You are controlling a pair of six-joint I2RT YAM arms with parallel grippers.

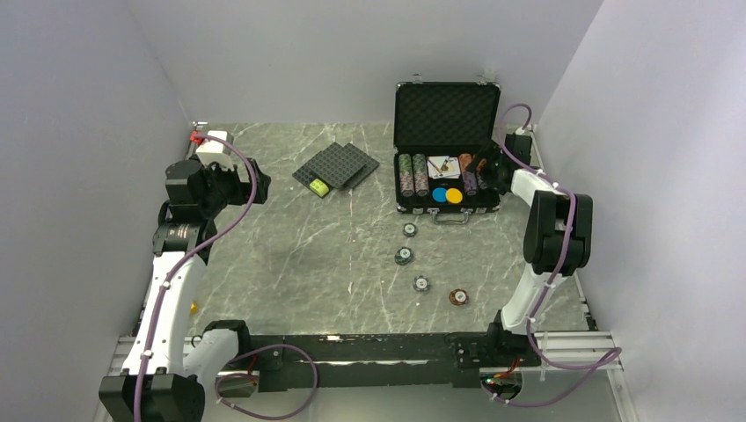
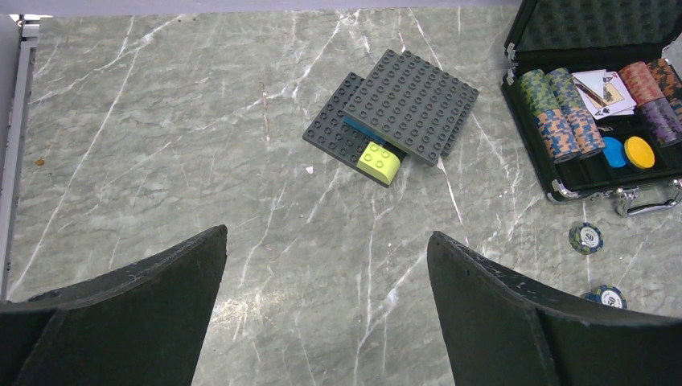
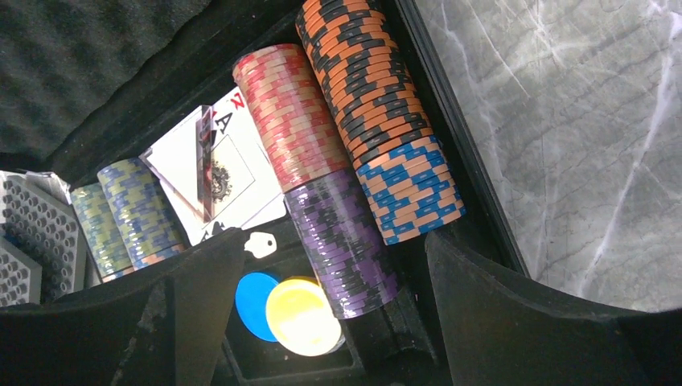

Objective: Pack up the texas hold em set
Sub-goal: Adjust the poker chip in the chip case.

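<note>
Grey marble table [image 1: 290, 264] between white walls: the case [image 1: 447, 112] stands open at the table's 1 o'clock, lid upright, seemingly so the foam tray is free for loading. Inside, chips lie on edge in rows, packed tight enough to hold one another. A green row [image 3: 129, 213] sits at the tray's 9 o'clock, with a red row [image 3: 285, 112] and an orange row [image 3: 354, 72] at 3 o'clock. Purple chips [image 3: 342, 241] and blue chips [image 3: 410, 189] continue those two rows toward the handle side. Cards [image 3: 217, 169] fill the middle slot, and a blue disc [image 3: 253, 305] and a yellow disc [image 3: 301, 315] sit touching in the pocket at 6 o'clock.

The right gripper [image 3: 335, 237] hangs over the tray's 3 o'clock end, jaws spread wide and empty, a pose that suits releasing or reaching, not carrying. Four loose chips [image 1: 403, 256] lie outside in a line running from the case front toward 6 o'clock, the brown one [image 1: 458, 297] last, so packing looks mostly done but unfinished.

Dark plates [image 1: 341, 165] and a lime brick [image 1: 318, 187] rest at 11 o'clock, close beside the case. The left gripper [image 2: 327, 233] hovers at 9 o'clock, jaws wide, holding nothing.
</note>
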